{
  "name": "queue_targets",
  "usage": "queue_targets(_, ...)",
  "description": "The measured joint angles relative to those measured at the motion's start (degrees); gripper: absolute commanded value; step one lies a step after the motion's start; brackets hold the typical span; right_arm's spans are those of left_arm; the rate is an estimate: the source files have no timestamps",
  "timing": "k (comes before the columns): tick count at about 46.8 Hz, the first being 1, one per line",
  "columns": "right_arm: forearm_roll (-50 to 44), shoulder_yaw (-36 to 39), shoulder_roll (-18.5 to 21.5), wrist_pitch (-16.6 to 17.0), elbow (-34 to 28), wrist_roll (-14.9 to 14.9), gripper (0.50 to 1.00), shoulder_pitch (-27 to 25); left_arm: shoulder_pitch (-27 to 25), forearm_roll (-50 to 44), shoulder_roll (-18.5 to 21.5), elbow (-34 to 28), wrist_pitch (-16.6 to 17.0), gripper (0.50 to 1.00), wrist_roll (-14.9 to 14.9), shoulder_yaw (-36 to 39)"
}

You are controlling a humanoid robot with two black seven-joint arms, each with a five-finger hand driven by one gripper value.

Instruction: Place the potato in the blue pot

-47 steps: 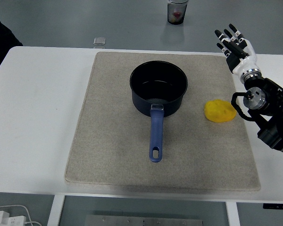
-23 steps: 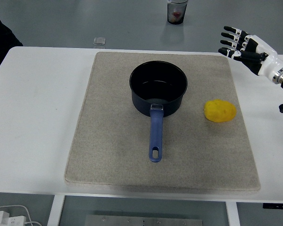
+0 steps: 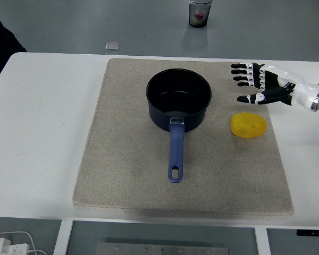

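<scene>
A smooth, rounded yellow potato lies on the beige mat, just right of the dark blue metal pot. It looks firm, light and liable to roll; gripping across its middle seems safest. The robot's right hand, fingers spread and empty, has swung in from the desk's far right edge and now hovers just behind the potato.

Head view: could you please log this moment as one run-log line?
right robot hand: open, above potato | potato: on mat, right of pot | pot: empty
</scene>
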Motion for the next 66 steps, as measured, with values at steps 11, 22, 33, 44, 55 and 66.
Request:
queue_targets(11, -5.34, -2.15, -0.05, -0.5, 1.3, 0.38, 0.926, -0.19, -0.01, 0.0, 0.0, 0.07, 0.04, 0.996, 0.0, 0.0)
queue_targets(22, -10.94, -2.58, 0.33, -3.17, 1.3, 2.39, 0.926, -0.53, 0.0, 0.0, 0.0, 0.1, 0.07, 0.996, 0.0, 0.0)
queue_targets(33, -15.38, -4.03, -0.08, -3.59, 1.3, 3.86, 0.926, -0.6, 0.0, 0.0, 0.0, 0.1, 0.07, 0.996, 0.0, 0.04)
queue_targets(44, -17.05, -5.24, -0.45, -4.37, 1.02, 4.12, 0.926, -0.54, 0.0, 0.0, 0.0, 0.1, 0.08, 0.996, -0.02, 0.09)
queue_targets(55, -19.48, -6.14, -0.54, -5.52, 0.69, 5.22, 0.926, -0.54, 0.0, 0.01, 0.0, 0.1, 0.08, 0.996, -0.02, 0.09)
queue_targets(66, -19.62, -6.16, -0.64, -5.66, 0.18, 5.58, 0.926, -0.54, 0.0, 0.01, 0.0, 0.1, 0.08, 0.996, -0.01, 0.06)
